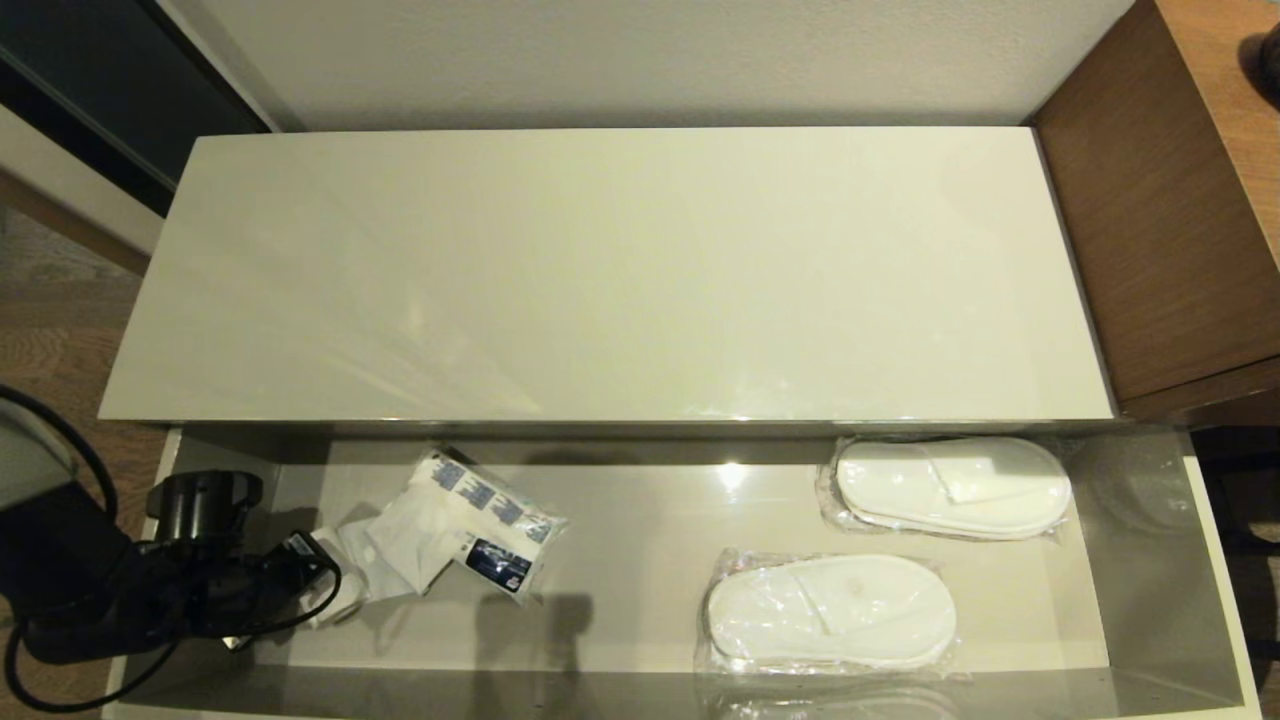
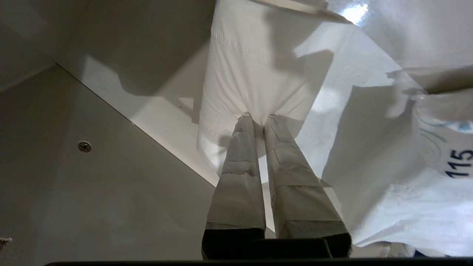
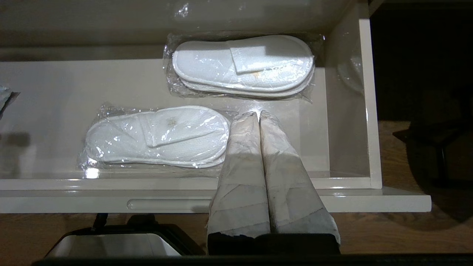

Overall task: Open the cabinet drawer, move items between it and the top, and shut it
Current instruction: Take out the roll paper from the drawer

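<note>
**Left jaws pinch the toilet paper in the open drawer**

The toilet-paper roll (image 2: 255, 77) lies at the left end of the open cabinet drawer (image 1: 640, 655), close to the corner where the drawer's pale side wall meets its floor. In the head view only a bit of its white paper (image 1: 345, 590) shows past the arm. The left gripper (image 2: 258, 117) reaches down into that end of the drawer, and its jaws are closed on the white paper, the two taped fingers (image 2: 240, 173) nearly meeting at their tips.

Just beside the roll, toward the middle of the drawer, lies a white packet with blue printing (image 1: 470, 525), tilted. Well apart, in the right half of the drawer, two pairs of white slippers in clear plastic lie flat: one (image 1: 950, 487) near the back, one (image 1: 830, 612) nearer the front.

The right gripper (image 3: 258, 115) hangs outside the drawer front, over the right end, its jaws shut on nothing.

Behind the drawer stretches the glossy cream top (image 1: 600, 280) of the cabinet. A brown wooden counter (image 1: 1170, 200) adjoins it on the right.
</note>
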